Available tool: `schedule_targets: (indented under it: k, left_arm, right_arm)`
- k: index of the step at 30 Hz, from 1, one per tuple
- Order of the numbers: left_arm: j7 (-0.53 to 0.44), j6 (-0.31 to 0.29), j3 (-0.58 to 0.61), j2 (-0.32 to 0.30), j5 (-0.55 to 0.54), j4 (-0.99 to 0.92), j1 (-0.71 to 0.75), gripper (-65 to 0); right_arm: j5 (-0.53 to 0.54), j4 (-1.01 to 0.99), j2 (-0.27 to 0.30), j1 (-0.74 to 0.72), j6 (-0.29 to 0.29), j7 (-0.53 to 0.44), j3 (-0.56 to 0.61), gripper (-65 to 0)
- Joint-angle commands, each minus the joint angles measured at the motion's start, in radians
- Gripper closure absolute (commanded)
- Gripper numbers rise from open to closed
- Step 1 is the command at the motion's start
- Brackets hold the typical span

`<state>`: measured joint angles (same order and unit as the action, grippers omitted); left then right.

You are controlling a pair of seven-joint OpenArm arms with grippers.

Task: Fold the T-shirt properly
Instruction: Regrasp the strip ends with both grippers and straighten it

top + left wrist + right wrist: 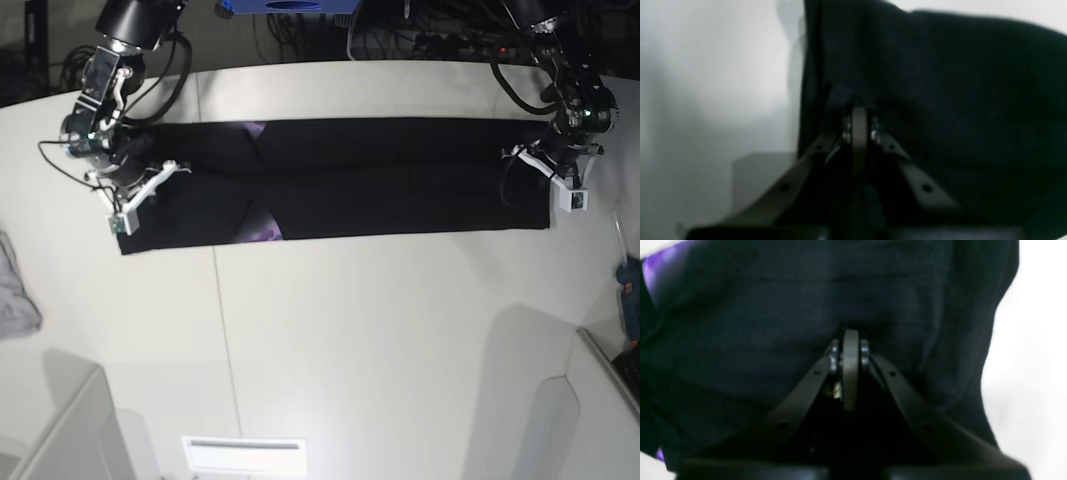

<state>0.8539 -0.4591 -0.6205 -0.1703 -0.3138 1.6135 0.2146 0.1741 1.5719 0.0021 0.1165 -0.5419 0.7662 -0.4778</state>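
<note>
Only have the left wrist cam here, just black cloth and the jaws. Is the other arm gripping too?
Observer: Yes. In the right wrist view the right gripper is shut on the T-shirt, same as the left gripper.
Operator: Where are the two grips on the shirt?
Observer: At opposite ends. In the base view the left gripper is at that view's right end, the right gripper at its left end.
Operator: How does the shirt lie?
Observer: As a long narrow band across the white table, with purple print showing near the left-centre fold.
Operator: Anything else on the table?
Observer: A small grey cloth at the left edge, apart from the shirt.
</note>
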Motion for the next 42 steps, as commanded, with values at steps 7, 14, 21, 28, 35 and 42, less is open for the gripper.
schedule_targets:
  k: [7,14,21,28,35,42]
  left_arm:
    - [-0.017,-0.002,-0.106,-0.010,-0.014,0.113,0.015,0.0]
    - [-0.017,-0.088,-0.217,-0.015,-0.224,0.181,0.076,0.0]
    - [-0.018,-0.092,-0.243,-0.056,-0.302,0.094,0.072,-21.4]
    - [-0.022,-0.092,-0.238,-0.061,-0.299,-0.035,0.007,-52.0]
    - [-0.023,-0.092,-0.164,-0.079,-0.296,-0.124,-0.033,-48.7]
    - [-0.025,-0.089,-0.118,-0.087,-0.296,-0.249,-0.057,-48.4]
  right_arm:
    - [0.006,0.190,-0.029,0.027,-0.002,-0.003,0.004,0.0]
    - [0.006,0.358,-0.072,0.084,-0.004,-0.003,0.011,0.0]
    - [0.006,0.390,-0.072,0.153,-0.004,-0.007,0.115,0.0]
    - [0.006,0.390,-0.080,0.174,-0.004,-0.009,0.155,0.0]
    - [0.006,0.390,-0.080,0.177,-0.004,-0.006,0.162,0.0]
    - [0.006,0.397,-0.080,0.197,-0.004,-0.011,0.161,0.0]
